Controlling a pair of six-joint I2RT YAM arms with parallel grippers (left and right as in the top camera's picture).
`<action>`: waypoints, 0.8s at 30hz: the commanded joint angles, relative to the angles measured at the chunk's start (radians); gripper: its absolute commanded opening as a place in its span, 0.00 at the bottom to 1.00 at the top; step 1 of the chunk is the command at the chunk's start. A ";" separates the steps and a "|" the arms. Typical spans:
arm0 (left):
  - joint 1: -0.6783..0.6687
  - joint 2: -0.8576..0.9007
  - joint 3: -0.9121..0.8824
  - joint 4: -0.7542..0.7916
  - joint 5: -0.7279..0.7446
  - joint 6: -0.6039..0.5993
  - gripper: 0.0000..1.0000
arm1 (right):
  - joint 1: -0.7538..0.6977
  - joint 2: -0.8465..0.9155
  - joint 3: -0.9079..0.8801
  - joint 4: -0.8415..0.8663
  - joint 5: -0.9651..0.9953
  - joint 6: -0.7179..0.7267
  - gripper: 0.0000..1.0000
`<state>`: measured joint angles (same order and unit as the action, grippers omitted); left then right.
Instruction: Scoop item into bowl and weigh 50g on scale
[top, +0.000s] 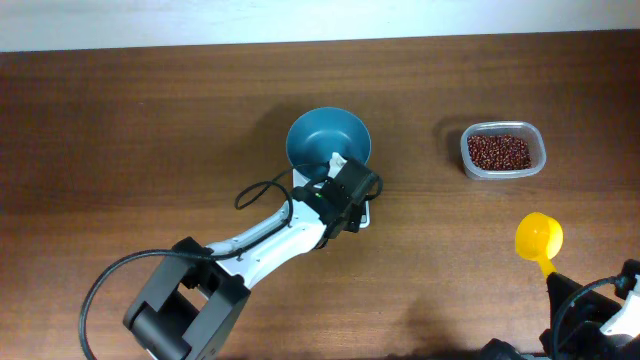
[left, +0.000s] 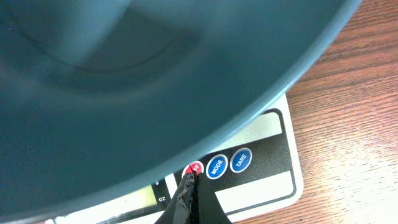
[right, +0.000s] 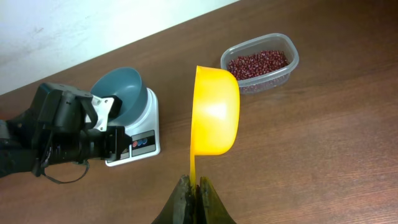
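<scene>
Yellow plastic, the scoop (right: 214, 112) is pinched by its handle in the closed right gripper (right: 193, 186), its cup empty. The left gripper (left: 189, 185), jaws together, has its tips at the red button (left: 195, 167) of the scale (right: 142, 142), which carries the empty teal bowl (top: 328, 140). The beans (top: 498, 152) lie in a clear tub (top: 541, 150), well apart from the scale.

White "MODE" on a round blue button (left: 216, 167) low in the left wrist view, white "TARE" on the second blue button (left: 240, 160) just right of it, both on the scale (left: 255, 188), small "oz" beside its yellow-green display (left: 124, 208) at the lower edge, lettering on the red button (left: 195, 167) too hidden to read
</scene>
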<state>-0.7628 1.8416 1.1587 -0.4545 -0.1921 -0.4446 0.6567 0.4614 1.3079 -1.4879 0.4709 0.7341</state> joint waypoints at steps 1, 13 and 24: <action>-0.003 0.049 0.004 0.003 -0.013 0.012 0.00 | -0.003 0.008 -0.003 0.004 0.020 0.008 0.04; -0.003 0.078 0.006 0.008 -0.014 0.013 0.00 | -0.003 0.008 -0.003 0.004 0.021 0.007 0.04; -0.003 -0.251 0.009 -0.225 -0.011 0.013 0.00 | -0.003 0.008 -0.003 0.005 0.043 0.008 0.04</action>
<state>-0.7639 1.7233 1.1625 -0.6277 -0.1951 -0.4438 0.6567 0.4614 1.3067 -1.4883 0.4824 0.7345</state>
